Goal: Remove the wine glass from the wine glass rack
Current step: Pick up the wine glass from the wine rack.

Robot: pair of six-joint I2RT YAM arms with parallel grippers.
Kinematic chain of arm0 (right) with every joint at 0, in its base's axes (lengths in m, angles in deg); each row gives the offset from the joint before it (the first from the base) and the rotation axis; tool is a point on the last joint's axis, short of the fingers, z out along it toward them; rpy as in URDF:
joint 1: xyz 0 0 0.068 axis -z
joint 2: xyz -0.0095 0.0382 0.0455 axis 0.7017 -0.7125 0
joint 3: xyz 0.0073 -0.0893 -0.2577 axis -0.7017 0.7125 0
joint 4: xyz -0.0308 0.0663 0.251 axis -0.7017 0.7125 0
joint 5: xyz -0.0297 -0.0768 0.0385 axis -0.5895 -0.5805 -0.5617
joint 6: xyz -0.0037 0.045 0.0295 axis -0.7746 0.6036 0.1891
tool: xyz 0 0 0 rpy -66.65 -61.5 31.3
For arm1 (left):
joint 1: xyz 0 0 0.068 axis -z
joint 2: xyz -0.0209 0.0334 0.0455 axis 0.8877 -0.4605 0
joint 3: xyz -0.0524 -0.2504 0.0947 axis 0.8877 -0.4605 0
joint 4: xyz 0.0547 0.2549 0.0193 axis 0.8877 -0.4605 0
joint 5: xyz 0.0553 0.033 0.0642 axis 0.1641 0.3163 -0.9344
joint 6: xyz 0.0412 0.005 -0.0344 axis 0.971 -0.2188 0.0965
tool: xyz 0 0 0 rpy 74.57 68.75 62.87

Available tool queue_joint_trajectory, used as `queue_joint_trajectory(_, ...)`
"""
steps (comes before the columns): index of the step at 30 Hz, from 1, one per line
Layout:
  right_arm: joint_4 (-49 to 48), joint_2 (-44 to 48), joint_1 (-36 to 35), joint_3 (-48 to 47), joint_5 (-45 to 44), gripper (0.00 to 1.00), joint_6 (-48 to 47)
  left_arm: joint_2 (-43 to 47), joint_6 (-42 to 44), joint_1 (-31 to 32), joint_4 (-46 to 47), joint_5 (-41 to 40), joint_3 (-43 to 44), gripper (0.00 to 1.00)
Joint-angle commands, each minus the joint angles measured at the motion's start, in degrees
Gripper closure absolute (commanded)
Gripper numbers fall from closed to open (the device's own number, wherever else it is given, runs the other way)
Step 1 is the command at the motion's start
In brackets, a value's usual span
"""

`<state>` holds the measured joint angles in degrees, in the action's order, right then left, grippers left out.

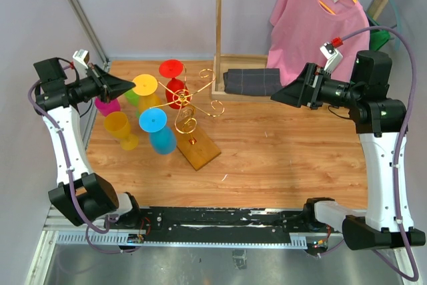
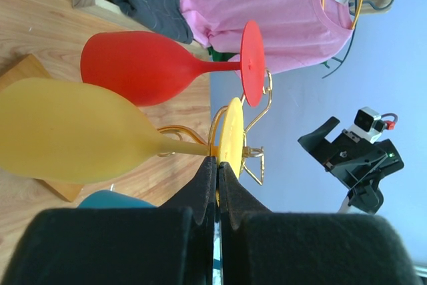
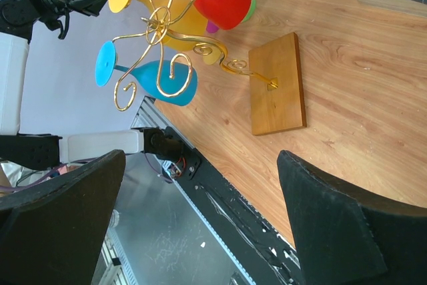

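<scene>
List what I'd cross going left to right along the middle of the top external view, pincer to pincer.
left pincer → yellow glass foot → red wine glass → gold wire rack → folded dark cloth → right pincer

Blue glass (image 2: 110,199): only a sliver shows beside the closed jaws, rest behind left gripper (image 2: 215,165). Contact with yellow glass (image 2: 80,135) foot indeterminate. Right gripper (image 3: 200,221) fingertips in view.
</scene>
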<state>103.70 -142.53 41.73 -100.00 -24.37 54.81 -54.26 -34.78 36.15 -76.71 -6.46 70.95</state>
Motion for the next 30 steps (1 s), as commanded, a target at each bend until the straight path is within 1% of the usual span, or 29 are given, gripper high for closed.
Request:
queue_joint_trajectory(1,-1.48,1.06,0.98,0.78,0.31,0.01,0.79,-0.59,-2.2,0.29,1.24,2.57,2.39,1.0)
queue_joint_trajectory(30,-1.93,2.51,0.97,1.8,0.18,0.02,1.75,-2.72,-5.47,4.4,5.41,2.54,3.28,1.0)
